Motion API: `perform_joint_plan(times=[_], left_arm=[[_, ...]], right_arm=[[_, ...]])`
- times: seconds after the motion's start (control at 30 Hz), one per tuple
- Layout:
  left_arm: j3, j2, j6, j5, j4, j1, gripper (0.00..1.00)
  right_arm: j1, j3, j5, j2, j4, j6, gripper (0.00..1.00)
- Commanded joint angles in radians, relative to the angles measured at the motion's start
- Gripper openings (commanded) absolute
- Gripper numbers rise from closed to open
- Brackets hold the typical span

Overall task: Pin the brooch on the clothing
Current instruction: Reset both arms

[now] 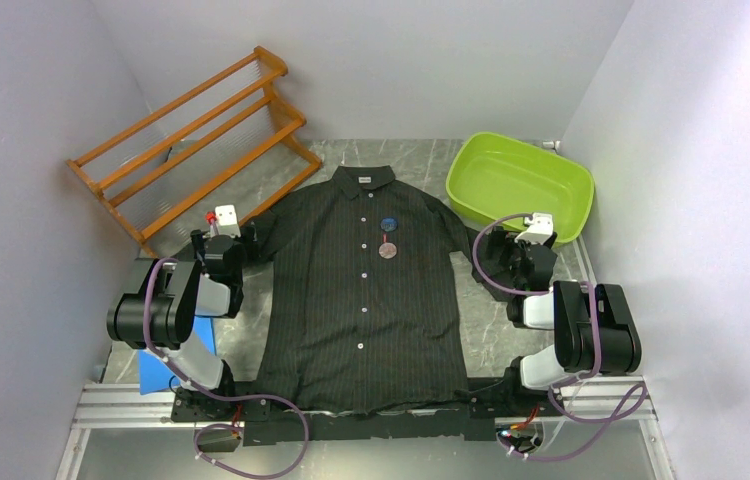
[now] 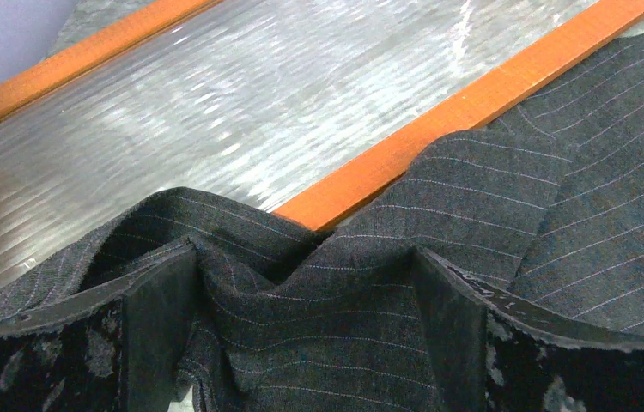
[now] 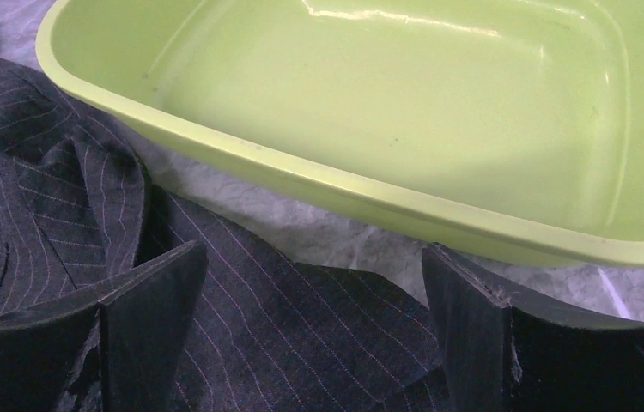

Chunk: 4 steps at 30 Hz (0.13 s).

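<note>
Lime-green tub [image 3: 344, 193] beside the shirt [image 1: 351, 310]; left end effector [image 2: 306, 335] and right end effector [image 3: 301, 330] released, wide over sleeves.

The left black-and-silver jointed arm [image 1: 151, 312] and its right twin [image 1: 591, 332] are trailing looping purple cables [image 1: 475, 258]; the left gripper [image 2: 306, 266] and right gripper [image 3: 314, 257] are showing flat, scuffed black fingers [image 2: 160, 330].

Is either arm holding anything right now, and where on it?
Nothing is held. The left gripper stands open astride the shirt's bunched sleeve; the right gripper is open over the other sleeve.
</note>
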Motion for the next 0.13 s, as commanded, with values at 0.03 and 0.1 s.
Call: perform_joint_plan(times=[0.03,0.1], left_arm=[[0.018,0.000,-0.010,0.011,0.019,0.004,0.95],[0.018,0.000,-0.011,0.011,0.019,0.004,0.95]], right_arm=[[0.014,0.034,-0.017,0.004,0.027,-0.030,1.00],[0.015,0.032,-0.017,0.002,0.031,-0.032,1.00]])
